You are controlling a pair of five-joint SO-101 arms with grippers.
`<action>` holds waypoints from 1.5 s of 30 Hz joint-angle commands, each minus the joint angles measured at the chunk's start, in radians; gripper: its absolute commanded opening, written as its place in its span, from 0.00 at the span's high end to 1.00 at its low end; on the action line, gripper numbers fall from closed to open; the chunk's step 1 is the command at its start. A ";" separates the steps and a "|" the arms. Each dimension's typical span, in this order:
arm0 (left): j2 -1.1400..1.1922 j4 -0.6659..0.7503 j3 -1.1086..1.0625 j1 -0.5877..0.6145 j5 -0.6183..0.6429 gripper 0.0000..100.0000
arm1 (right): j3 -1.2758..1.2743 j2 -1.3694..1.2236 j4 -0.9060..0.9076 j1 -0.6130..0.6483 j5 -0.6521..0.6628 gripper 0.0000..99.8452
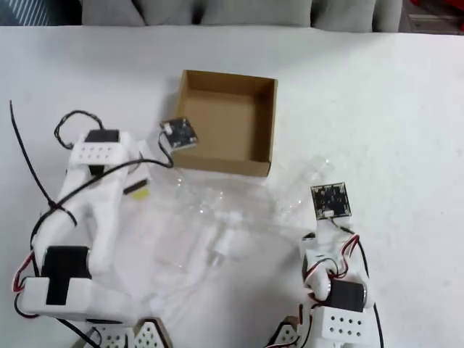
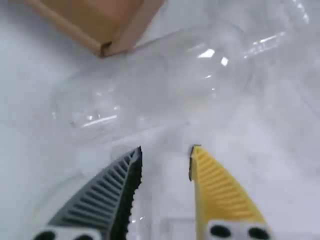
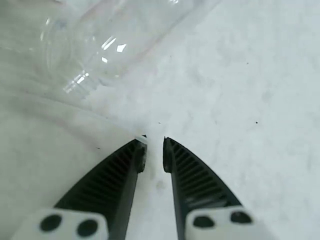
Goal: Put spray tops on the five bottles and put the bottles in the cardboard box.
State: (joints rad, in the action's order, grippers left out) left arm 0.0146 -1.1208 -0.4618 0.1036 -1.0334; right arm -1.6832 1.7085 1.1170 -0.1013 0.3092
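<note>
The left tool (image 2: 165, 155) hung low over the surface (image 2: 280, 150) with its grey and yellow fingers parted a moderate way and nothing between them. Just ahead of its tips a clear bottle (image 2: 150, 85) lay on its side, and past that stood a corner of the cardboard box (image 2: 107, 22). The right tool (image 3: 153, 145) had its two black fingers only barely apart, also holding nothing, with the end of another clear bottle (image 3: 95, 45) lying a little beyond them.

From above, the clear bottles (image 1: 210, 210) lay scattered on the white surface between the two arms, just in front of the box's near wall (image 1: 225, 165). A small white piece (image 1: 217, 250) among them may have been a spray top, though that was hard to tell. The box floor showed bare.

The task looked to be at its start, with the left tool lined up on a first bottle and no top seen fitted. The next move probably called for easing forward so the fingers straddled the bottle, then closing gently, since a smooth round bottle could roll or squirt away.
</note>
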 commanded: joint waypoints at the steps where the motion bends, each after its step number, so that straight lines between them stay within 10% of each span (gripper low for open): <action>1: -0.067 -0.094 0.103 0.035 0.012 0.80 | -0.012 -0.008 0.004 -0.015 0.008 0.97; 32: 0.137 0.046 0.164 0.222 -0.173 0.68 | -0.012 -0.008 0.004 -0.018 0.008 0.97; 45: 0.312 0.044 0.255 0.222 -0.172 0.82 | -0.012 -0.008 0.004 -0.016 0.008 0.97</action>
State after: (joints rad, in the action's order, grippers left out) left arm 0.3199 -1.0948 -0.2593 0.3214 -1.2006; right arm -1.6832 1.7085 1.1170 -0.1105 0.3092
